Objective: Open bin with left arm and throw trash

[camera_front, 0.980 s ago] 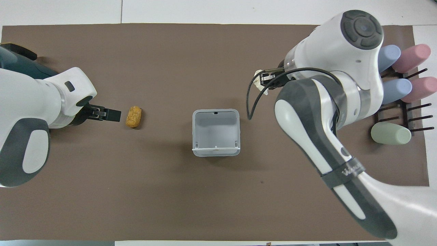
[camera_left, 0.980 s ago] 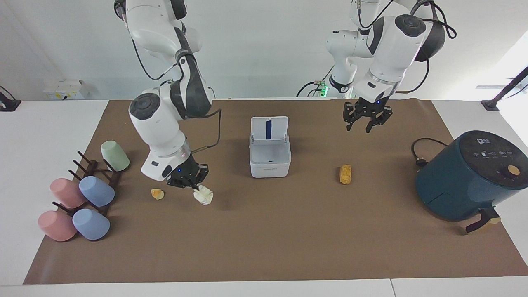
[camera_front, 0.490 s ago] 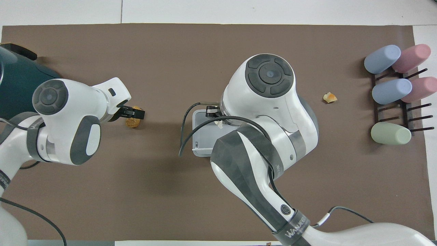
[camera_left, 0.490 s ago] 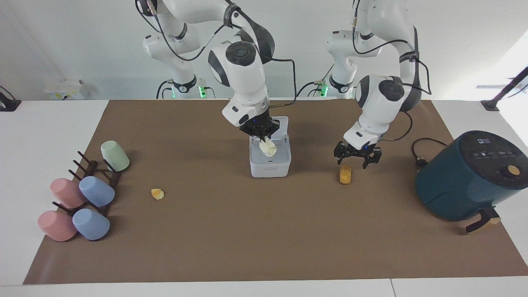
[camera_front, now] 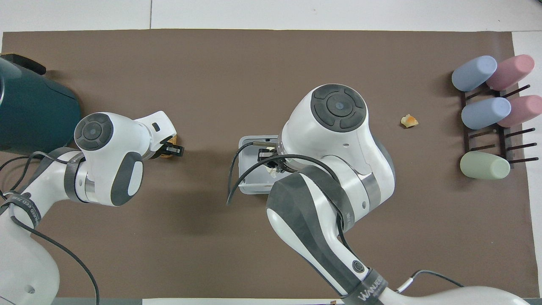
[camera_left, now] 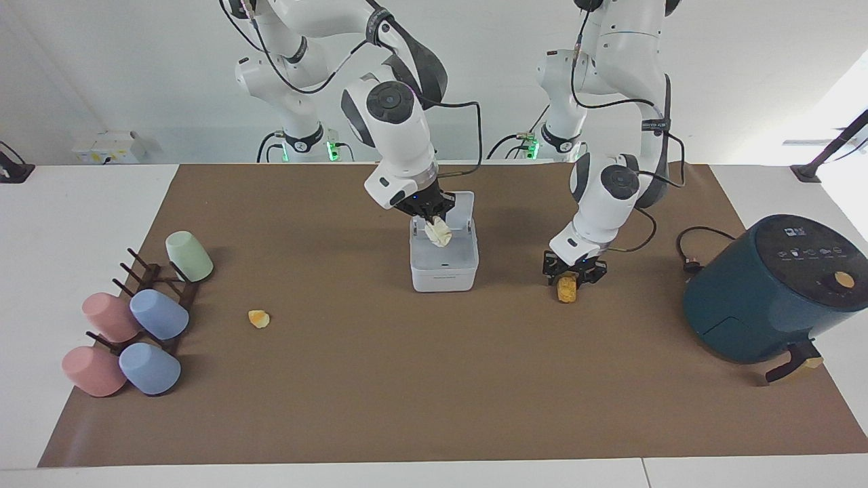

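Your right pincer point(camera_left: 434, 218) pinches the paper wad point(camera_left: 439, 234) over the open bin point(camera_left: 444, 268), mid-bench. Your left pincer point(camera_left: 568, 276), grip unclear, straddles the brown cylinder point(camera_left: 566, 290) beside it, toward the left arm's end.

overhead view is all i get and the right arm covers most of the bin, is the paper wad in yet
Observer: No. The paper wad hangs from the right pincer just above the open bin, not yet dropped.
Operator: and the left pincer, down at the brown cylinder or up over it
Observer: The left pincer is down at the brown cylinder, which lies on the mat.
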`<control>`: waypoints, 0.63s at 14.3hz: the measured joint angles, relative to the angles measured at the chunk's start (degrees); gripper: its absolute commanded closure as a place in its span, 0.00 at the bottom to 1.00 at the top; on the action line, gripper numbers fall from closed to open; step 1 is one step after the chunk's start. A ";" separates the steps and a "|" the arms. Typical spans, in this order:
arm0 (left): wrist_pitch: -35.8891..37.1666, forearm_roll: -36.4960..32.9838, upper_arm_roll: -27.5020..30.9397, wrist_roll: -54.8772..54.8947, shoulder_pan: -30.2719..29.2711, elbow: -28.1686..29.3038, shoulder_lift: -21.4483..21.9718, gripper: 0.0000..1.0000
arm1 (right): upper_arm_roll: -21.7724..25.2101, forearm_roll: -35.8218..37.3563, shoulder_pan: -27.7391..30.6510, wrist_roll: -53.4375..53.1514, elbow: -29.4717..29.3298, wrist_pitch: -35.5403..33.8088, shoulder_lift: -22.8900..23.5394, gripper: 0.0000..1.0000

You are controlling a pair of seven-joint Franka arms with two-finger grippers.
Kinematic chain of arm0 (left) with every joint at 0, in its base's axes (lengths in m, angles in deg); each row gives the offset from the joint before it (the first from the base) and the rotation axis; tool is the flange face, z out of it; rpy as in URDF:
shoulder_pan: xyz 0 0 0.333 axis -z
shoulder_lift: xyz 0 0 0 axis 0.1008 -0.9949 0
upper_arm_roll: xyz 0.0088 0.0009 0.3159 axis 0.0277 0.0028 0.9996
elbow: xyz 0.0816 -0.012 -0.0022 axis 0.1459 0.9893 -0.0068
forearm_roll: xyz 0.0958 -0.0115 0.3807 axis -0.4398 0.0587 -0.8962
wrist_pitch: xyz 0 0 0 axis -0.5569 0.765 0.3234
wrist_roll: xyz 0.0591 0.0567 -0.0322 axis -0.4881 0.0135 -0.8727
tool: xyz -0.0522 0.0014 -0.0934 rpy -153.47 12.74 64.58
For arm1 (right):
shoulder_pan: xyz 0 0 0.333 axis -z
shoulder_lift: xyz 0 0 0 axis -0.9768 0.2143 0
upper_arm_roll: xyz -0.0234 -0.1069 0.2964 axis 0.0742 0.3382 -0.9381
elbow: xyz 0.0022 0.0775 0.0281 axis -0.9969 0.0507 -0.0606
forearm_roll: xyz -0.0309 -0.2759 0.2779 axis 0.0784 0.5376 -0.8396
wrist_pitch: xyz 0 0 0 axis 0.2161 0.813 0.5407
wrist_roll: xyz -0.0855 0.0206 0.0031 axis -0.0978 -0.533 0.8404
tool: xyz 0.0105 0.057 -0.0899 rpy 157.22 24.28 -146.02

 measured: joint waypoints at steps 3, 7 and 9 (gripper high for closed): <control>-1.43 0.00 0.01 0.06 0.00 -0.54 0.17 1.00 | 0.00 -0.09 0.02 -0.01 0.00 0.04 -0.10 0.12; 5.29 0.00 0.01 0.05 0.01 -3.77 4.96 1.00 | 0.28 0.69 1.21 0.28 -0.94 0.95 -0.14 0.12; 14.91 0.01 -0.20 -1.20 0.22 -8.62 7.98 1.00 | 0.39 4.75 4.57 2.99 -2.50 1.06 -0.04 0.09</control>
